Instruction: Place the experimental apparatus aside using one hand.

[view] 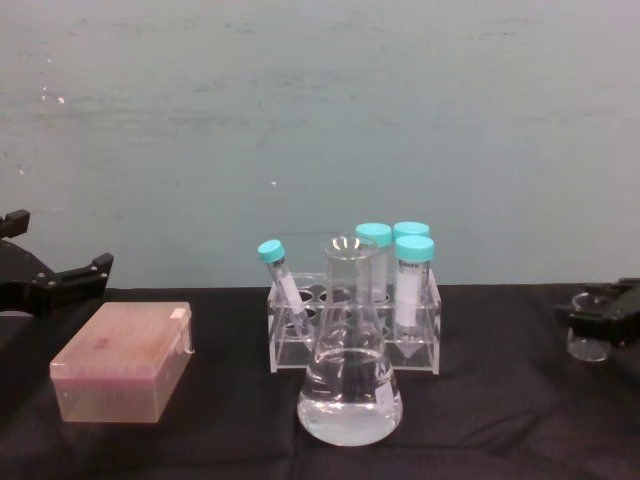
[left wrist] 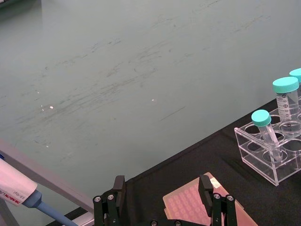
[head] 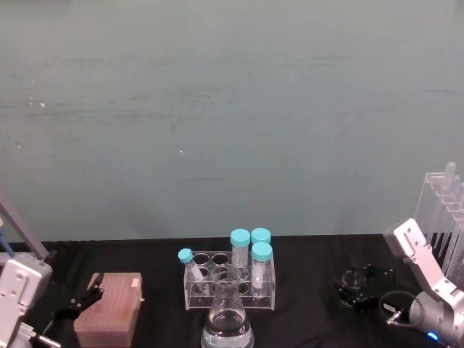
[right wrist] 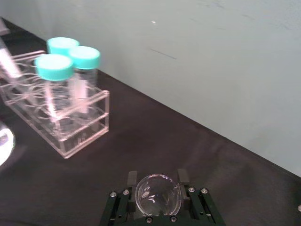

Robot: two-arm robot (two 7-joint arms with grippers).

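clamping the small beaker at the table's right edge, right gripper leaves the flask pending; left gripper gapes at left edge.

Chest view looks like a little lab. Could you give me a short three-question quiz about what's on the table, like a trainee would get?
1. True or false: the left gripper is gripping the conical flask.
2. How many teal-capped tubes stand in the tube rack?
3. What sits between the fingers of the right gripper? A) a spoon B) the small beaker C) a sponge

Key: 1 false, it is open and apart from the flask; 2 four; 3 B.
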